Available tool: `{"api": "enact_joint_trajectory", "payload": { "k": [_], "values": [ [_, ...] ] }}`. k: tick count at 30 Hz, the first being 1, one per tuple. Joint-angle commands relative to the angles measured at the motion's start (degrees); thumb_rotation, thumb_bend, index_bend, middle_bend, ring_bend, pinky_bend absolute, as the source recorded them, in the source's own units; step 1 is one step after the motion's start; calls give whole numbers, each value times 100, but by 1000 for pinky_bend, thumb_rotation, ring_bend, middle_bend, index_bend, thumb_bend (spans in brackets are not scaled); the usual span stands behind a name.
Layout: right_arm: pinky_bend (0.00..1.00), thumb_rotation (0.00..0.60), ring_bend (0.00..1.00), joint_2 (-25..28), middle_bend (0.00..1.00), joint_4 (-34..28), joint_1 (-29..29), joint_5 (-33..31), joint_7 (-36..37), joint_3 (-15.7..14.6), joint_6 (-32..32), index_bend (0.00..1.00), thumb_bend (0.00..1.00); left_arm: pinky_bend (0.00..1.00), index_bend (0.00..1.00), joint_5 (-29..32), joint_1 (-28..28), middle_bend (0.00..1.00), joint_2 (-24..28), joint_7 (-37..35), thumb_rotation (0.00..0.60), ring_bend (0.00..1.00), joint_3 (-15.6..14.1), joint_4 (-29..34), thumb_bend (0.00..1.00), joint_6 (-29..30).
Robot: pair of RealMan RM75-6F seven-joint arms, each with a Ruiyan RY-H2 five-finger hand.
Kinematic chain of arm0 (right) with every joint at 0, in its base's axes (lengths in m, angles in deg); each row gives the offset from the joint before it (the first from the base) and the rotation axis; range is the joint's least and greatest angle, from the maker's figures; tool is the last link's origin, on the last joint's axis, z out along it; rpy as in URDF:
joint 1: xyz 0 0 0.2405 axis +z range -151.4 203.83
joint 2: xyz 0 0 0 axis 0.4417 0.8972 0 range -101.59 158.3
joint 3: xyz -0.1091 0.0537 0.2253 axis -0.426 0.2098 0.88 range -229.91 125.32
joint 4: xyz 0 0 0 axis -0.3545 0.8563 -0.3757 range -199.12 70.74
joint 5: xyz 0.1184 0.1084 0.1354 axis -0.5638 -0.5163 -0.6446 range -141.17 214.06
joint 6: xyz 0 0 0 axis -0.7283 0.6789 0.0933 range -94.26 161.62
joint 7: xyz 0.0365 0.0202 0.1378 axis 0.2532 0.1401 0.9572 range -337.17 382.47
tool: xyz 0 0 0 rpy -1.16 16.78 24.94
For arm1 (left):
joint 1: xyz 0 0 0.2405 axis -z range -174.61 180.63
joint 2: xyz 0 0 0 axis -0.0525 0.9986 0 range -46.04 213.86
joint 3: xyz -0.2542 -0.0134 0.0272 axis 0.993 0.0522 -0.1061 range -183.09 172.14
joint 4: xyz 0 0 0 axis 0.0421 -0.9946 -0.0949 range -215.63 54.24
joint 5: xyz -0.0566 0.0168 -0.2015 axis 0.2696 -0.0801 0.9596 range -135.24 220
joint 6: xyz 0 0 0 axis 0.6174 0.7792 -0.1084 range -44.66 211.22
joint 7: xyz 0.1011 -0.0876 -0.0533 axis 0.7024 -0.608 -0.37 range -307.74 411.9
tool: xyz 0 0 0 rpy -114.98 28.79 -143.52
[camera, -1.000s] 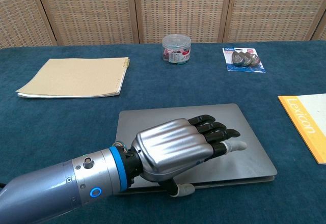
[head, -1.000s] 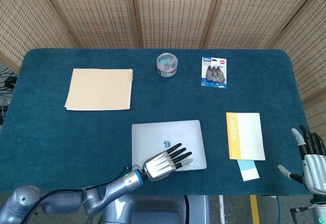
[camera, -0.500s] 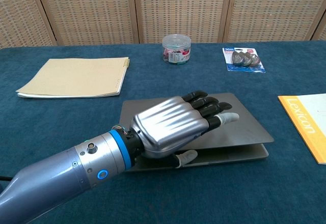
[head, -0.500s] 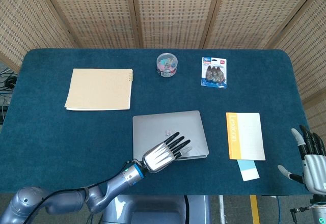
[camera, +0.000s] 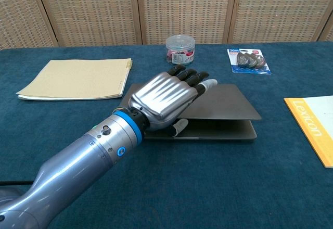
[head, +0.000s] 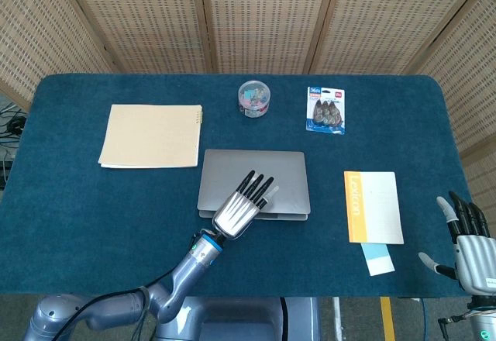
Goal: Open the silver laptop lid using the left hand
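The silver laptop (head: pixel 280 167) lies mid-table with its lid (camera: pixel 229 103) lifted a little off the base (camera: pixel 223 130), a dark gap showing along the front. My left hand (head: pixel 242 204) (camera: pixel 164 100) holds the lid's front left edge, its fingers (camera: pixel 188 77) flat on top and its thumb (camera: pixel 180 127) tucked underneath. My right hand (head: pixel 467 245) hovers at the table's near right corner, fingers spread and holding nothing; the chest view does not show it.
A tan notebook (head: pixel 151 136) (camera: pixel 75 79) lies at the back left. A clear jar (head: pixel 254 98) (camera: pixel 180 49) and a blister pack (head: pixel 326 109) (camera: pixel 248 61) sit at the back. A Lexicon book (head: pixel 373 207) (camera: pixel 312 127) with a blue slip (head: pixel 378 258) lies to the right.
The lid has gone from flat to partly raised. My left hand has risen and moved toward the back with it, and the laptop has slid away from the front edge.
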Motion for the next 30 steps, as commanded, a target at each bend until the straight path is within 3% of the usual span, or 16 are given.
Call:
{"api": "enact_joint_trajectory", "payload": {
  "k": [1,10,15,17,22,30],
  "values": [
    [0,600,0,-10,0,7,55,43,-24,-47,-117,0,0,0,0,59,62,0,1,-43,600,0,82,-17,465,-9],
    [0,600,0,-77,0,318,569,375,47,-165,-867,4,0,0,0,196,391,0,-48,-110,600,0,305,-303,462,-194],
    [1,600,0,-46,13,454,1041,683,418,-284,-1512,67,9,0,0,276,524,0,-105,-222,600,0,332,-525,462,-326],
    [12,600,0,-48,33,545,1260,841,685,-351,-1779,91,76,0,0,266,580,0,-122,-306,600,0,329,-619,463,-338],
    [54,600,2,-131,86,774,1746,1212,1268,-482,-2246,136,400,0,0,239,685,0,-106,-438,600,0,351,-718,462,-311],
    [82,600,37,-357,128,868,2125,1212,1275,-525,-2653,179,566,0,0,264,784,0,76,-422,600,0,400,-511,462,-228]
  ]
}}
